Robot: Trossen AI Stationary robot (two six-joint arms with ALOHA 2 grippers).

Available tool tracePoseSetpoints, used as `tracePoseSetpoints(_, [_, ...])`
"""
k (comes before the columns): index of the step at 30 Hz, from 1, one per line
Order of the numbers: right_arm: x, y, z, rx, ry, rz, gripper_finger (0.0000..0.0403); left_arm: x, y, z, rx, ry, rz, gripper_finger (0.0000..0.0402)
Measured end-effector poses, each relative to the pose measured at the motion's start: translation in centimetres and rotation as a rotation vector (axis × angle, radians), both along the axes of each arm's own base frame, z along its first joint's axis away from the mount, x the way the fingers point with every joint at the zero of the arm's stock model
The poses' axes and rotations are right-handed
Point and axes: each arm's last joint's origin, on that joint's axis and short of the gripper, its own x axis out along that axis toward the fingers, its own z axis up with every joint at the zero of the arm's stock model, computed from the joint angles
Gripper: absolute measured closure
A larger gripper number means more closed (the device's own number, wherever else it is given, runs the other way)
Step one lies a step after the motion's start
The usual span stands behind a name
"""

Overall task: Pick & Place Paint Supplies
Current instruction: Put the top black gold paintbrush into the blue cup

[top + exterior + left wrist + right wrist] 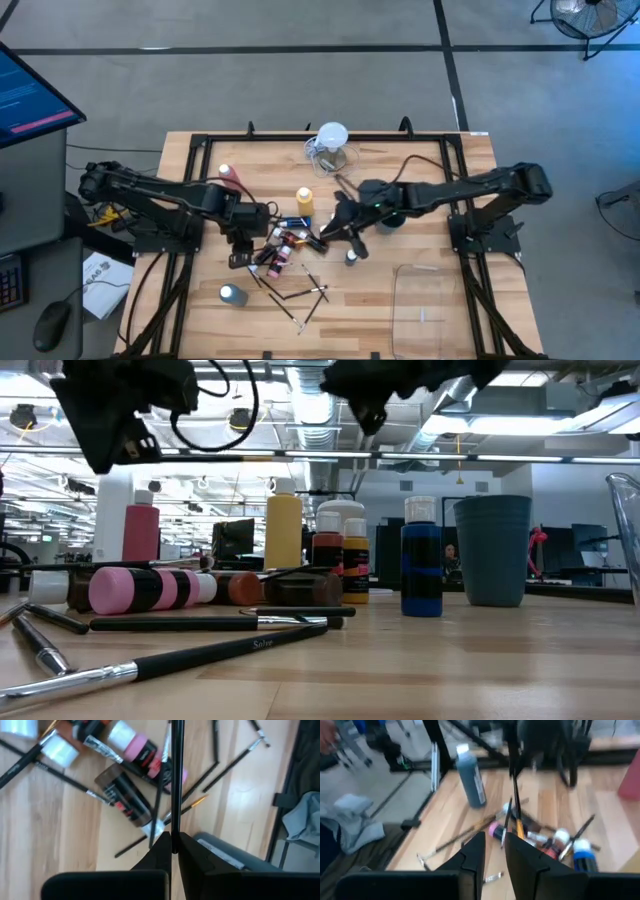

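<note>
Left gripper (174, 851), jaws clenched on a paintbrush (176, 780) above the worktop (460, 215); right gripper (495, 850), jaws partly open and empty; advise lifting both straight up, clear of the bottles.

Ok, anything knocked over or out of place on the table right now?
Yes: several small paint bottles lie tipped on their sides mid-table among scattered paintbrushes. The yellow bottle and blue bottle stand upright. No paint spill shows.

Left gripper (172, 851) fingers pinched; right gripper (494, 851) fingers narrow.
</note>
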Motion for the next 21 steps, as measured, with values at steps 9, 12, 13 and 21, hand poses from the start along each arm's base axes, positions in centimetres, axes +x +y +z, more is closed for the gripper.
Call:
tracePoseSetpoints(9, [3.2,0.7,-0.6,0.017,0.061,0.011,0.0335,0.1,-1.0,0.1,-0.017,-0.026,-0.025,0.0400])
tracePoseSetpoints(12, [3.6,1.3,-0.7,0.040,0.071,0.053,0.0335,0.2,-1.1,0.2,-0.018,-0.036,-0.027,0.0400])
tracePoseSetpoints(13, [3.8,1.5,-0.8,0.050,0.076,0.076,0.0335,0.2,-1.1,0.2,-0.018,-0.041,-0.027,0.0400])
tracePoseSetpoints(21, [5.2,3.5,-1.3,0.020,0.153,0.136,0.0328,0.5,-1.2,0.3,-0.018,-0.072,-0.031,0.0400])
